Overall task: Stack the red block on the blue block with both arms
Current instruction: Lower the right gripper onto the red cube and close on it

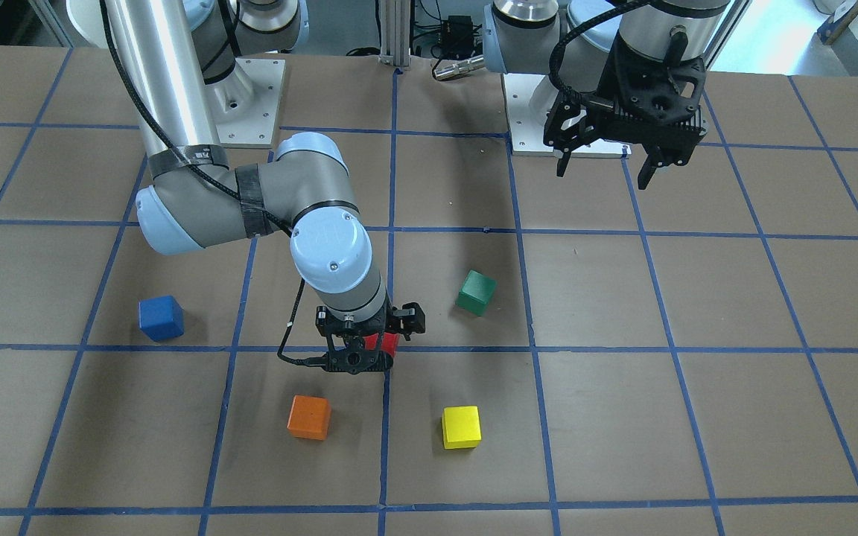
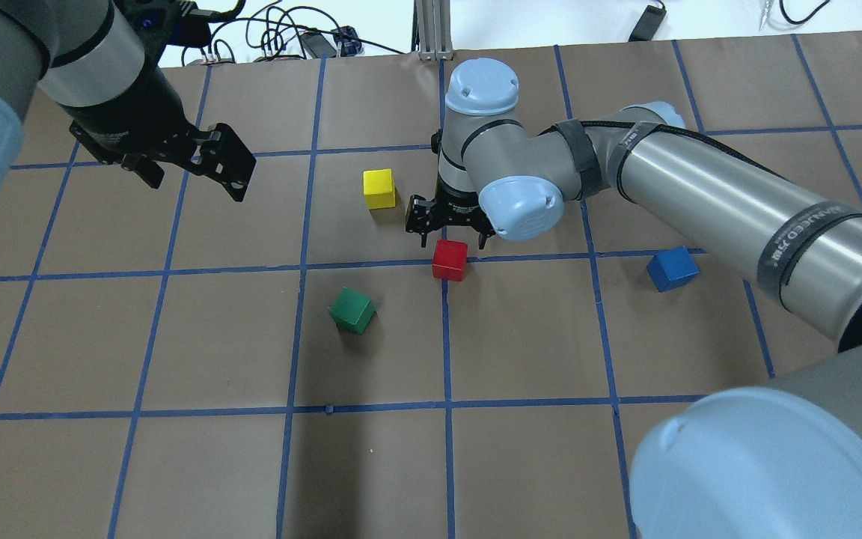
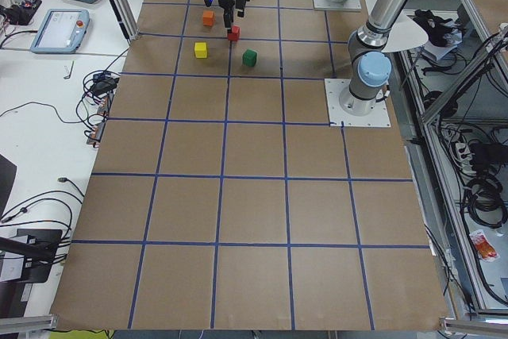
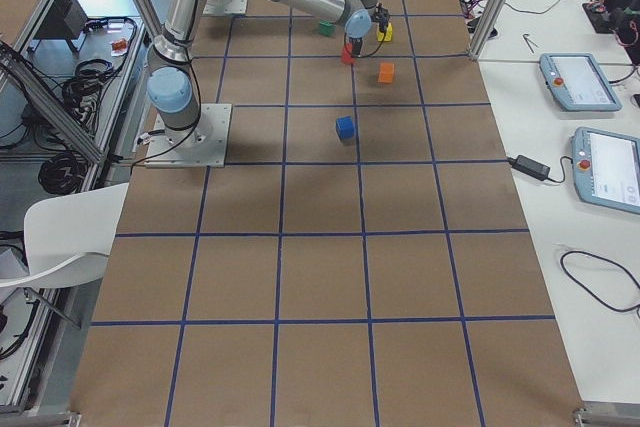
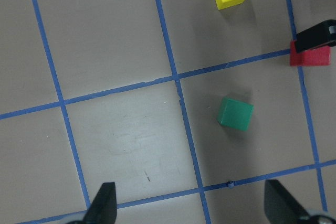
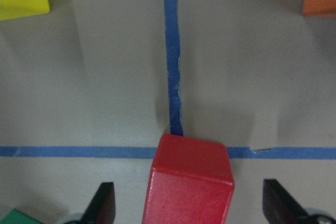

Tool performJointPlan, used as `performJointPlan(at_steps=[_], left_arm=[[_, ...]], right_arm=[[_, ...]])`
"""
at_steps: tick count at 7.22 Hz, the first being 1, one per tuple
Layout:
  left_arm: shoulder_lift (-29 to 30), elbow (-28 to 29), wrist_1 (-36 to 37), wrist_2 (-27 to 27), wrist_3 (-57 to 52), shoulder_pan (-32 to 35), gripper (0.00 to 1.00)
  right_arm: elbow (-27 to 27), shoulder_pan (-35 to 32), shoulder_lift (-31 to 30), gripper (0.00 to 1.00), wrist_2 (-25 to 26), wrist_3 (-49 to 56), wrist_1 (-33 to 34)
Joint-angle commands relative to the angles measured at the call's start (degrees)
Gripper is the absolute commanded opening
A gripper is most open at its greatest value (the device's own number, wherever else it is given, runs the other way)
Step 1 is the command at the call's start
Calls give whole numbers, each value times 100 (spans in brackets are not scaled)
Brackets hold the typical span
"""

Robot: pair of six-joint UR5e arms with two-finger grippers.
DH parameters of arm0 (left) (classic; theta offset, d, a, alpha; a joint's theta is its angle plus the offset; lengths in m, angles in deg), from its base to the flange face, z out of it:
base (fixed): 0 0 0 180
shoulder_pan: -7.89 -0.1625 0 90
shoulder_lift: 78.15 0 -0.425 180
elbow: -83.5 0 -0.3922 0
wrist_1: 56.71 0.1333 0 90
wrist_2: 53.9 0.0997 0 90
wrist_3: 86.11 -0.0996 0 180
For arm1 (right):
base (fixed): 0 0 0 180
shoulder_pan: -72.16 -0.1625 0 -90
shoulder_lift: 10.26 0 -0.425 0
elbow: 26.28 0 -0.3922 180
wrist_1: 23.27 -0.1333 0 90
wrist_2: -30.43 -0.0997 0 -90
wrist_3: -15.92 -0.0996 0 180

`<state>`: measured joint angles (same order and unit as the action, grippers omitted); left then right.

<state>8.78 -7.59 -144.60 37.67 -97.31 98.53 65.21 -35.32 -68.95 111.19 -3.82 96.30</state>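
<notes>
The red block (image 2: 450,260) rests on the table at a crossing of blue tape lines. My right gripper (image 2: 452,238) hangs just over it, open, one finger (image 6: 103,203) on each side; the block (image 6: 189,182) fills the gap without touching. In the front view the gripper (image 1: 369,356) hides most of the red block (image 1: 384,344). The blue block (image 2: 672,268) stands alone toward the robot's right, on the left in the front view (image 1: 161,318). My left gripper (image 2: 193,178) is open and empty, held high over the table's left part (image 1: 604,175).
A green block (image 2: 352,310) lies left of the red one. A yellow block (image 2: 378,188) stands beyond it. An orange block (image 1: 309,417) sits close to the right gripper, hidden by the arm in the overhead view. Brown table (image 2: 176,464) with blue tape grid.
</notes>
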Motion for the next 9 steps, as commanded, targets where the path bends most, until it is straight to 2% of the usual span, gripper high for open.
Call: performJointPlan(at_steps=[1,2,3,6,7,8,9], left_arm=[[69,100,26,9,-14,-29,100],[-8,83,26,9,4,-29,100],[-53,-4,26,18,4,-29,100],[-71,-40,-26,18,-57,-29,100],[-62,-31,-27,18,-23,-29,100],[-62,-31,-44,27,4,-29,100],[-79,-31,-62,27,4,-29,100]], right_arm=[[53,0,60,58,-17,-65,5],[210,0,60,12,-139,-361,66],[264,8,25,0,-149,-373,84],[151,104,-299,0,-70,-364,-55],[-24,227,-501,0,-44,-329,-448],[-330,515,-633,0,-35,-225,-1209],[-568,814,-887,0,-26,499,-2043]])
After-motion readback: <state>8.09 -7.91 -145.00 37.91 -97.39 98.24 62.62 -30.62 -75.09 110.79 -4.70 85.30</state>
